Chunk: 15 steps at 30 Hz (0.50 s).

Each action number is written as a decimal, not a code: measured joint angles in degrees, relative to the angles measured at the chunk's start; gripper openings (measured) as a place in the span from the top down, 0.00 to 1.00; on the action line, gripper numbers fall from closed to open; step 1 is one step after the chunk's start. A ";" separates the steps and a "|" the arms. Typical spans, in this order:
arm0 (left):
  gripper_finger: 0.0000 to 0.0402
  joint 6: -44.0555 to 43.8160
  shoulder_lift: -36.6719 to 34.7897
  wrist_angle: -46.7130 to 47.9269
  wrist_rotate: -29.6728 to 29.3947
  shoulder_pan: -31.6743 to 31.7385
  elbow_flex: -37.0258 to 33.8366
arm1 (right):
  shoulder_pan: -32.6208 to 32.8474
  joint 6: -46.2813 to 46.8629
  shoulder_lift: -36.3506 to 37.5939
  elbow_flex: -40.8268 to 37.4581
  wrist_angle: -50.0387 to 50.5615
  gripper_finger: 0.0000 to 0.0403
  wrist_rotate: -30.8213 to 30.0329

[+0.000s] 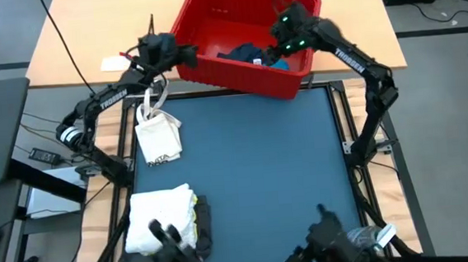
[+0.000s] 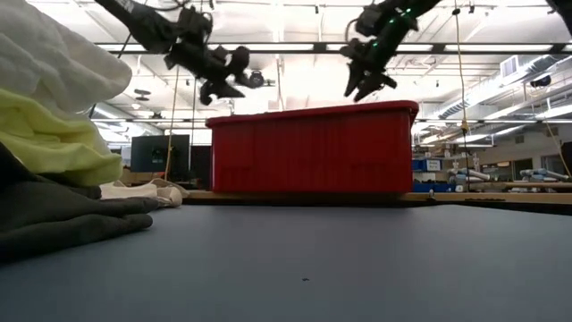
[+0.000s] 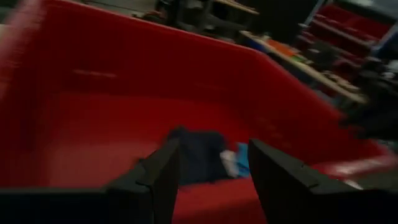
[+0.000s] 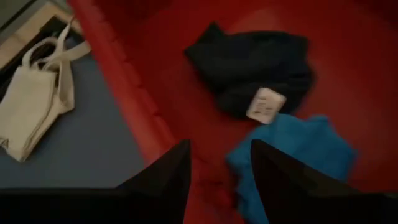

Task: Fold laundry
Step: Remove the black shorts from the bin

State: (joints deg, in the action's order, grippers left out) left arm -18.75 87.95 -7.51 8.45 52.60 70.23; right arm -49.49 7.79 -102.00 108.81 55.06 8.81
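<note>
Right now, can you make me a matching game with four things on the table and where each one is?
Things:
1. navy garment
2. white tote bag
3. folded stack of laundry
4. right gripper

Places:
A. on the blue mat, at its near left corner
B. lying inside the red basket, beside a blue cloth
C. hanging above the basket's right side
D. on the mat just outside the basket, handles toward it

Pairs: 1-B, 2-D, 3-A, 4-C

A lab or workshop: ceiling strip lights point(image 2: 295, 45), shelves of bins point(image 3: 348, 28) upper right, floor cables point(image 1: 40, 140).
</note>
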 joint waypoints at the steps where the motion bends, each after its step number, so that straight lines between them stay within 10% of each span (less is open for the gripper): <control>1: 0.52 0.68 0.74 0.01 0.04 1.48 0.37 | 1.11 0.09 -0.22 -0.73 -0.85 0.57 -0.10; 15: 0.52 2.57 6.50 9.06 9.70 8.09 1.47 | 10.82 -1.02 0.15 -7.55 3.63 0.57 1.94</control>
State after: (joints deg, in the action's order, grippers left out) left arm -16.18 94.46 1.55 18.14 60.69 71.70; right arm -38.67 6.77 -101.85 101.25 58.70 10.75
